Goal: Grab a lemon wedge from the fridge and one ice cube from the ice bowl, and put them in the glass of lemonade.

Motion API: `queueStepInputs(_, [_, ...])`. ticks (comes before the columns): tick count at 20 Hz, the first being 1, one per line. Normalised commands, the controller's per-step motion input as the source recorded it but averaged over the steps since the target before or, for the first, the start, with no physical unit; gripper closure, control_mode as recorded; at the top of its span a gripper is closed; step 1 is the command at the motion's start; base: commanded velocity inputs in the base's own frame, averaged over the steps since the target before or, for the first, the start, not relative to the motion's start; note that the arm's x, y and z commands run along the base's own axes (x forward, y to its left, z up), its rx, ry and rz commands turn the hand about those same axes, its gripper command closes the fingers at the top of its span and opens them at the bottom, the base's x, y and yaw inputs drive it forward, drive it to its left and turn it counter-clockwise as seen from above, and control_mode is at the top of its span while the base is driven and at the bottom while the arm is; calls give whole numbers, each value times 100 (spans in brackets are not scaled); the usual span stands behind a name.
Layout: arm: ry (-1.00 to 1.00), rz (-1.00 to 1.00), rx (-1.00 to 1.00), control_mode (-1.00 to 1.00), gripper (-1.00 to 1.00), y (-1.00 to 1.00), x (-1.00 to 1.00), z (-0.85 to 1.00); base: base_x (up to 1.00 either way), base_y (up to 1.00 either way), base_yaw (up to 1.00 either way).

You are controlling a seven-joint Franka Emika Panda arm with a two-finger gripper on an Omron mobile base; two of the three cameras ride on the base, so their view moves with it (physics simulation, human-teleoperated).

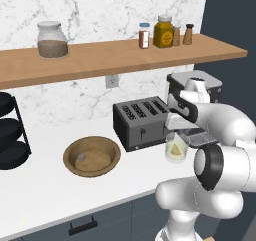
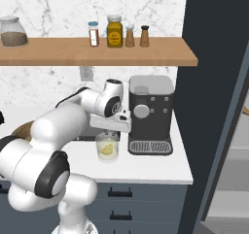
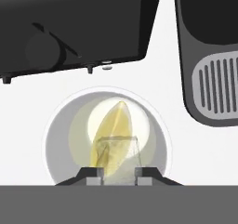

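Your end effector (image 3: 119, 172) is sitting nearest the hand camera, its two tips clamping a clear ice cube (image 3: 118, 148) between them. Directly under that cube you are looking straight down into the glass of lemonade (image 3: 58, 139), and the lemon wedge (image 3: 117, 116) is lying inside it, in the liquid, just below the cube. So the end effector is hanging over the mouth of the glass, with the cube inside the line of the rim.

Room around the glass is tight at the back: the toaster (image 1: 140, 120) is standing just behind it on one side, and the coffee machine (image 2: 150, 111) with its drip grille is standing just beside it on the other. A narrow strip of white counter (image 1: 45, 190) is showing between those two. Toward the front edge of the counter you are getting more bare surface.

Farther along the counter, on the far side of the toaster, the ice bowl (image 1: 92, 157) is sitting well apart from the end effector. Beyond the coffee machine the dark fridge (image 2: 209, 82) is rising, its door standing open.
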Motion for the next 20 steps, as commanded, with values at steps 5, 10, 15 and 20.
queueStepInputs(5, [0,0,0,-100,100,0,2,0,0,0,0])
queueStepInputs(10, [0,0,0,-100,100,0,24,-4,0,0,0])
queueStepInputs(15, [0,0,0,-100,-100,0,3,0,0,0,0])
queueStepInputs(20, [0,0,0,-100,-100,0,0,0,0,0,0])
